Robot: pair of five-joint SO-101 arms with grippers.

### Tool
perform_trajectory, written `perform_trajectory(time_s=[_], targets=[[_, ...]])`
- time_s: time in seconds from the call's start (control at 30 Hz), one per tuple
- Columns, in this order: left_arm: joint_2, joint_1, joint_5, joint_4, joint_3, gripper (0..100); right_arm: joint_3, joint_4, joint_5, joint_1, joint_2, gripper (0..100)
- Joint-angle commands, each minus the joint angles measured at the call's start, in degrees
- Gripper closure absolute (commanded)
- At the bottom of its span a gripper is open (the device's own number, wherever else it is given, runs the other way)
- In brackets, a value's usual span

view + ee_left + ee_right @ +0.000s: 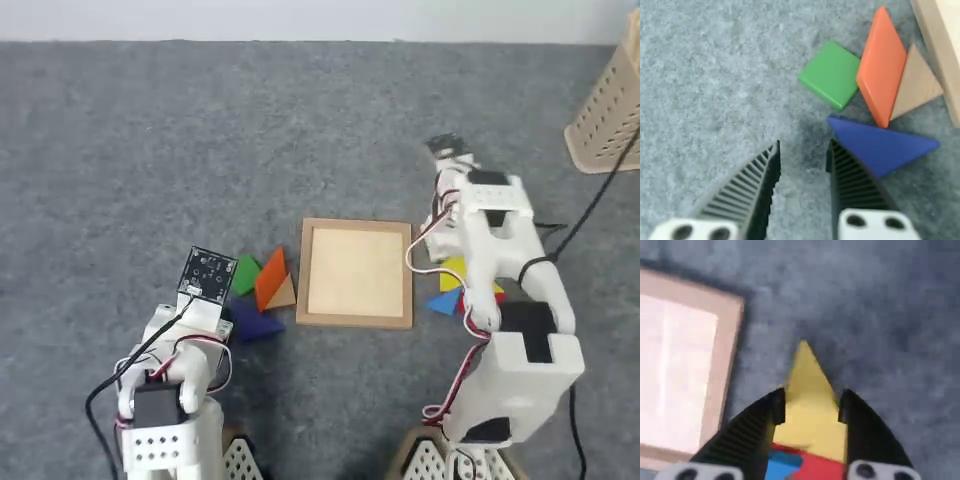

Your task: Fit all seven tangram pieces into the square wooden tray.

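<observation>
Meanwhile, tray (304, 275) between pieces (270, 278); left gripper (804, 145) released, right gripper (812, 395) released astride yellow triangle (806, 367).

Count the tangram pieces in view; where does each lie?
7. Beside the tray on the left arm's side: green square, orange parallelogram, tan triangle, dark blue triangle. On the right arm's side: yellow triangle, light blue piece, red piece, both partly hidden.

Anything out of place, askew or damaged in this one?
Nothing stands out. The wooden tray lies flat and empty on the grey carpet. The green square, orange piece, wooden triangle and dark blue triangle lie loose on one side of it, the yellow triangle, red piece and light blue piece on the other. No damage shows.
</observation>
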Motion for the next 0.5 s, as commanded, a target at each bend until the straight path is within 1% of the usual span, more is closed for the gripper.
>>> perform_trajectory(time_s=[0.0,0.1,0.2,0.27,0.33,0.47], targets=[[-1.1,0.2,-0.1,0.3,-0.3,85,-5.6,6.9,1.2,1.6,-4.5,83.0],[-1.1,0.2,-0.1,0.3,-0.3,85,-2.3,7.9,5.2,1.9,-11.2,75.9],[-1.1,0.2,-0.1,0.3,-0.3,85,4.7,7.5,11.7,1.5,-18.0,70.4],[-1.1,0.2,-0.1,0.3,-0.3,85,9.8,6.3,16.8,0.7,-20.6,69.7],[-1.1,0.2,-0.1,0.3,-0.3,85,13.6,3.9,20.3,-0.1,-20.9,69.7],[-1.1,0.2,-0.1,0.3,-0.3,85,15.6,-0.1,20.9,-0.7,-16.3,69.7]])
